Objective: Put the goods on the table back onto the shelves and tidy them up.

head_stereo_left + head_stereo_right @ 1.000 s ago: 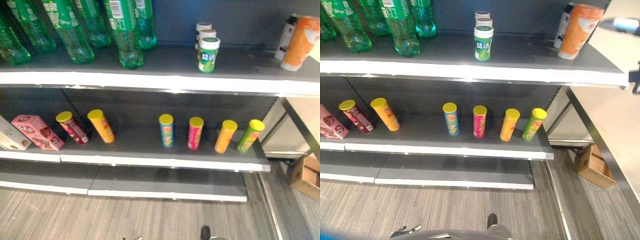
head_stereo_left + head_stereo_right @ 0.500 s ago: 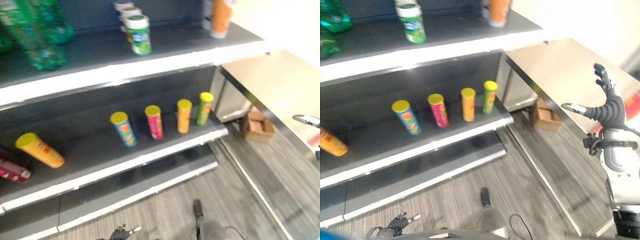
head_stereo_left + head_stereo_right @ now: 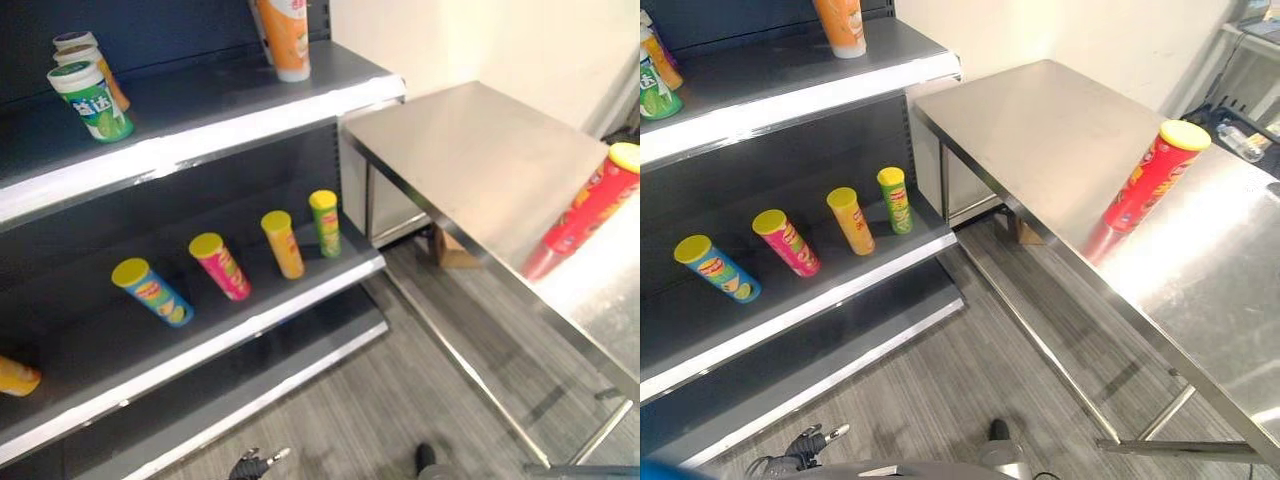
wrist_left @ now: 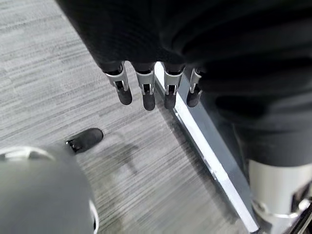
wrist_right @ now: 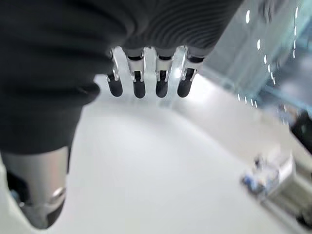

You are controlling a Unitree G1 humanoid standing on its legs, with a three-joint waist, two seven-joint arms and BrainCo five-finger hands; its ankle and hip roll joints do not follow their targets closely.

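Observation:
A red chip can with a yellow lid [image 3: 1155,178] stands upright on the steel table [image 3: 1040,130] to the right of the shelves. On the middle shelf [image 3: 250,325] stand blue [image 3: 152,292], pink [image 3: 222,266], orange [image 3: 283,243] and green [image 3: 324,223] chip cans, spaced apart. My left hand [image 4: 145,90] hangs over the grey floor with straight fingers and nothing in it. My right hand [image 5: 139,80] is also open and empty, its straight fingers over a pale surface.
The top shelf carries gum jars [image 3: 92,100] and an orange bottle [image 3: 283,40]. A yellow can [image 3: 15,376] shows at the left edge. A cardboard box [image 3: 1025,232] sits on the floor under the table. A small bottle [image 3: 1243,143] lies past the table's right side.
The camera has swung right from the shelves towards the steel table, bringing the red can into view. The goods on the shelves have not moved.

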